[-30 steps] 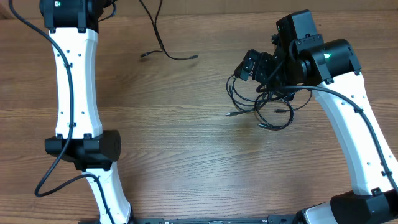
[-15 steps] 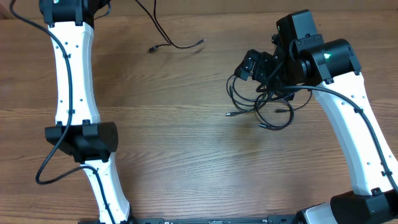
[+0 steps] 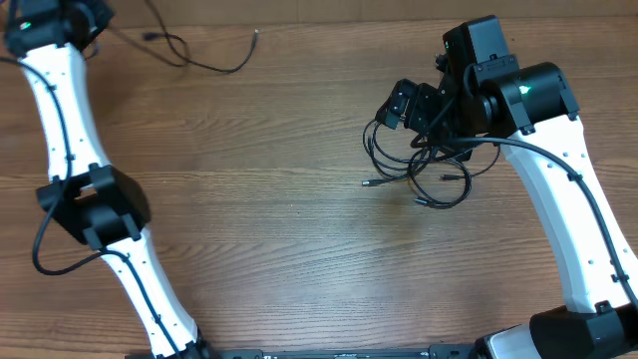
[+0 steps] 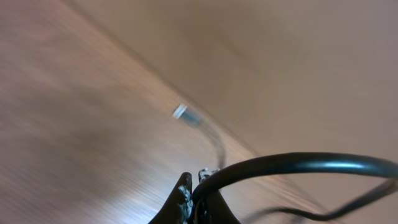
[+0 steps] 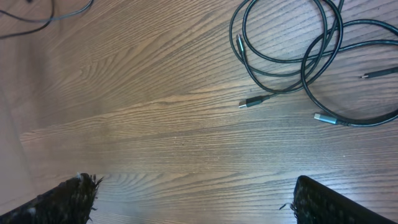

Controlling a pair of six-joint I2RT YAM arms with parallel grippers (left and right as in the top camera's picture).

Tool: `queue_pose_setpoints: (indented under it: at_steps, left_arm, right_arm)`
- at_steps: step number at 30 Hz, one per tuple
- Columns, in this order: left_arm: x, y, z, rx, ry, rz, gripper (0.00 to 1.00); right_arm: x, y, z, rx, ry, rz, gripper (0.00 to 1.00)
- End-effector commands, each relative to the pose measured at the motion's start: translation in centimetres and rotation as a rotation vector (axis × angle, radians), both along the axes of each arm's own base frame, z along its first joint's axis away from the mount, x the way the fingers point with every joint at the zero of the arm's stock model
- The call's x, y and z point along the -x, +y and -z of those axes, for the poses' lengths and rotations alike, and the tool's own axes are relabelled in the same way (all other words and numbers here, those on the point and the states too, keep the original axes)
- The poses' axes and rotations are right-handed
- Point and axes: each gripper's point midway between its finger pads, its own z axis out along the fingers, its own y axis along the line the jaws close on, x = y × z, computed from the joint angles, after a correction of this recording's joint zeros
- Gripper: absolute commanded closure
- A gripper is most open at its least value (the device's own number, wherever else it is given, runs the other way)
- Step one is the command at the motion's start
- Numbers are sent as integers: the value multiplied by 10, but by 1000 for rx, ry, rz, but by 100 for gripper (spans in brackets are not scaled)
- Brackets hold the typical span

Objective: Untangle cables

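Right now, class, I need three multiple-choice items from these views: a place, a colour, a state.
1. The tangled cables lie: A by the right arm; B by the left arm's base; C off the table.
2. Their colour: A white; B black; C red.
3. The right gripper is: A shut on a cable; B shut, empty; C open.
Answers: 1A, overhead shows them under that arm's wrist; 2B, the cords look black; 3C, its fingers stand wide apart.

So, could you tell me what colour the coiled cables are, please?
Black cables, with silvery plug tips; clearest in the right wrist view.
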Motion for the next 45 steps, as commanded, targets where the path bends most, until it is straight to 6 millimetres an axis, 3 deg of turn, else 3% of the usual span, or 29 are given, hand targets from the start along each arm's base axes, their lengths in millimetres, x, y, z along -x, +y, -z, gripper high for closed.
queue_pose_setpoints:
  at_steps: [1, 3, 6, 10, 11, 13, 14, 15, 18, 21, 29, 30, 32, 34, 35, 39, 45]
  left_arm:
    - [12, 53, 41, -85, 84, -21, 96]
    - [26, 92, 67, -111, 133, -55, 96]
    - [49, 137, 85, -151, 194, -164, 96]
    - [80, 188, 87, -221, 236, -279, 94]
    - [83, 195, 86, -231, 234, -282, 89]
    - [91, 211, 82, -245, 223, -303, 60]
    - [95, 216, 81, -245, 221, -313, 40]
    - [98, 220, 80, -242, 219, -318, 31]
    - [100, 222, 81, -212, 201, -290, 26]
    - [86, 200, 84, -172, 172, -130, 25]
    - [46, 97, 97, -70, 149, 244, 28]
    - [43, 73, 104, -46, 181, 281, 22]
    - [43, 47, 111, -15, 223, 322, 18]
    - [44, 18, 109, 25, 249, 372, 6]
    - [44, 4, 106, 52, 249, 398, 1]
    - [48, -56, 72, 172, 206, 528, 0]
    - [93, -109, 4, 216, 245, 602, 0]
  right_arm:
    - [0, -3, -4, 5, -20, 6, 0]
    - [0, -3, -4, 5, -20, 5, 0]
    - [0, -3, -4, 5, -20, 5, 0]
    - [0, -3, -4, 5, -20, 6, 0]
    - [0, -3, -4, 5, -20, 6, 0]
    - [0, -3, -4, 5, -20, 6, 0]
    - [0, -3, -4, 5, -20, 6, 0]
    - [0, -3, -4, 5, -20, 6, 0]
    - [0, -3, -4, 5, -20, 6, 0]
    - [0, -3, -4, 4, -20, 6, 0]
    - [0, -3, -4, 5, -20, 6, 0]
    - [0, -3, -4, 5, -20, 6, 0]
    - [0, -3, -4, 5, -20, 6, 0]
    - [0, -3, -4, 4, -20, 6, 0]
    - [0, -3, -4, 5, -20, 6, 0]
    - [0, -3, -4, 5, -20, 6, 0]
    - [0, -3, -4, 5, -20, 6, 0]
